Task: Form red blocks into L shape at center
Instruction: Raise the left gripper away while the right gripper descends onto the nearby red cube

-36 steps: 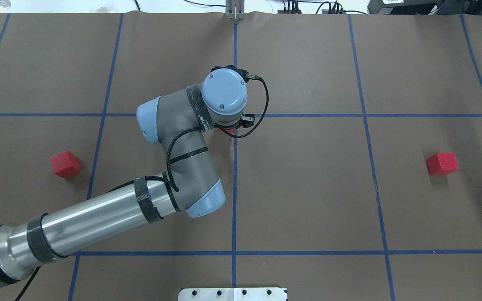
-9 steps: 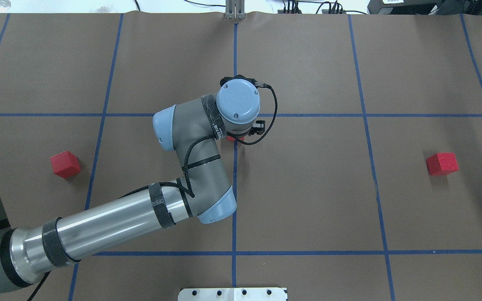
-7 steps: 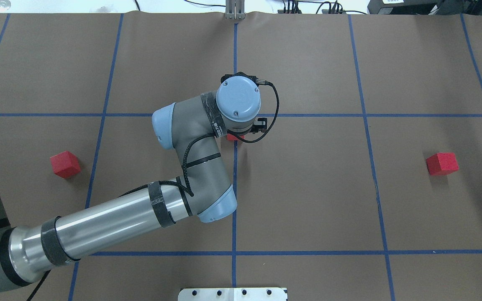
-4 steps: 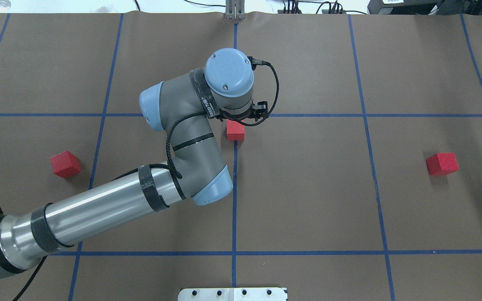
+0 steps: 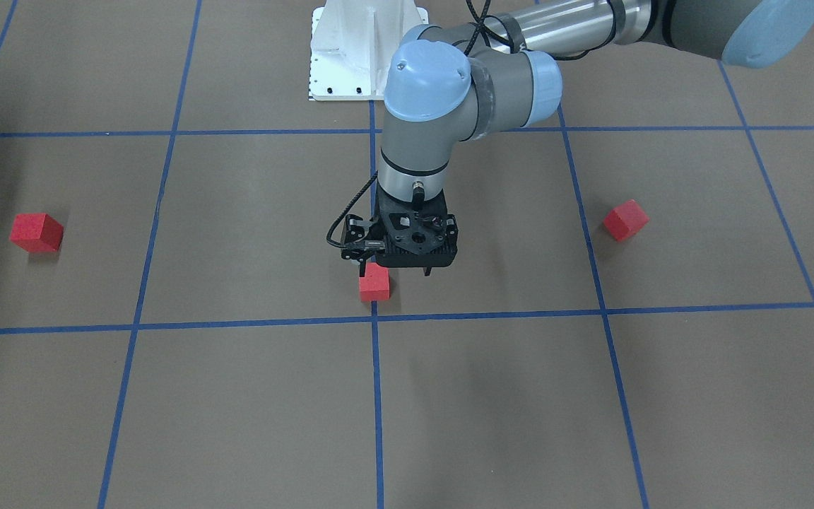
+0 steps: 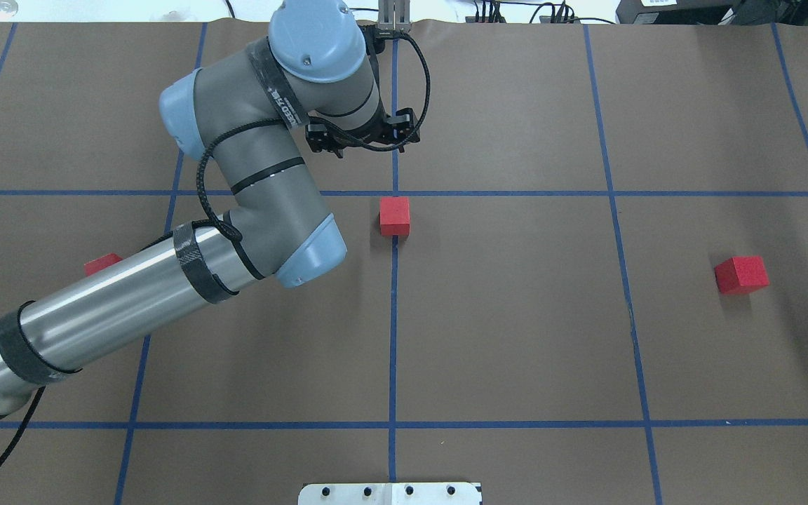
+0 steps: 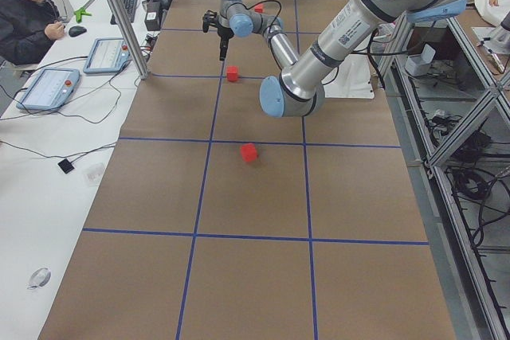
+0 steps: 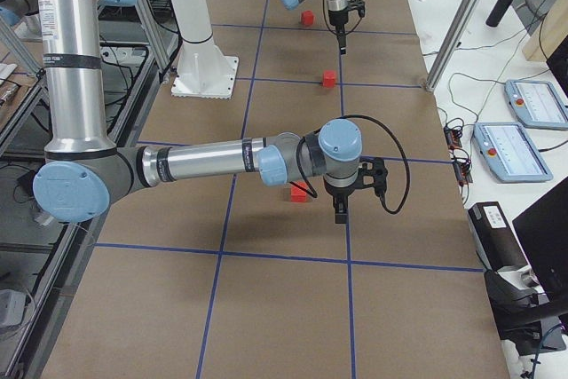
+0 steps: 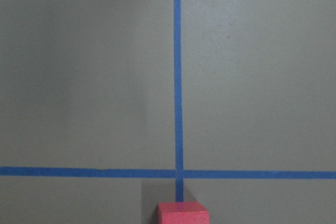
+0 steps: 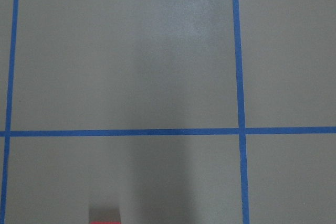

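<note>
One red block [image 6: 395, 215] lies on the brown surface just on my side of the center crossing [image 6: 395, 193], on the tape line; it also shows in the front view [image 5: 374, 283] and at the bottom of the left wrist view [image 9: 181, 212]. My left gripper [image 5: 394, 271] hangs open and empty above it, raised off the table. A second red block [image 6: 741, 274] sits far right. The third red block [image 6: 101, 264] sits far left, partly hidden under my left forearm. My right gripper [image 8: 342, 210] shows only in the exterior right view, held high; I cannot tell if it is open.
The white base plate [image 6: 390, 493] sits at the near table edge. A metal post [image 6: 393, 17] stands at the far edge on the center line. An operator [image 7: 24, 5] sits at a side desk with tablets.
My left gripper was low over the red block at the center. It has let go, risen and moved toward the far edge, leaving the block on the table. My forearm now covers part of the left block.
</note>
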Available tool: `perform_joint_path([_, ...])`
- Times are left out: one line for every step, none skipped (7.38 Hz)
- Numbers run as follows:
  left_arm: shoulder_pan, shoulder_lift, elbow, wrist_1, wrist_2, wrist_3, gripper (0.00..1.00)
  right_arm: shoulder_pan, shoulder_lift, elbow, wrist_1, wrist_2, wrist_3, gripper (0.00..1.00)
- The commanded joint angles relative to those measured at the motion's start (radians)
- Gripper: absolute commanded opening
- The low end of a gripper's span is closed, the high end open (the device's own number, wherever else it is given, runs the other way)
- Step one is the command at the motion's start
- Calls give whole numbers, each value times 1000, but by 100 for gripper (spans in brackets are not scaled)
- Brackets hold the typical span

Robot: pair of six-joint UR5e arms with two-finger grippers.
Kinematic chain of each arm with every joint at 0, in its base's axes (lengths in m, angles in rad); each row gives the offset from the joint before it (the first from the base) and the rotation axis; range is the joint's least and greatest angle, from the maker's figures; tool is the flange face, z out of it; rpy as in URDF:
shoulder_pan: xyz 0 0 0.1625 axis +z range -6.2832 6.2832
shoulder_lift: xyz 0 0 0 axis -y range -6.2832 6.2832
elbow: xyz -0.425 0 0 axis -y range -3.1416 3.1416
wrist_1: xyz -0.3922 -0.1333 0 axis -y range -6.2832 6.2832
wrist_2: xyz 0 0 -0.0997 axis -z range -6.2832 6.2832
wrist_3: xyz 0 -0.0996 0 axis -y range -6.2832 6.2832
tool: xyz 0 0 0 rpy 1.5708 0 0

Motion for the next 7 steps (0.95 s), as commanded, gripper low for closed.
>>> perform_joint_path([-98,49,-19,-4,-115,14,99,-77,-61,38,78,6,13,99])
perform_joint_path([-135,75,-40,-4,-128,15,99,-143,-72,73,80,3,121,99])
perform_joint_path([-159,92,-42,-10,-131,17,100,-233,-93,125,83,-12,320,99])
perform_joint_path([-164,120,-48,-21,-149,28,100,-275,-144,147,139,-35,351,99])
perform_joint_path([-169,170,-83,-24,-150,70,100,-313,-187,145,260,-48,486,99])
perform_joint_path([-187,233,-118,-41,-151,113,100,-370,-236,144,398,-113,565,100])
perform_joint_path([-207,256,-129,-46,-168,127,100,-459,-255,133,422,-218,567,100])
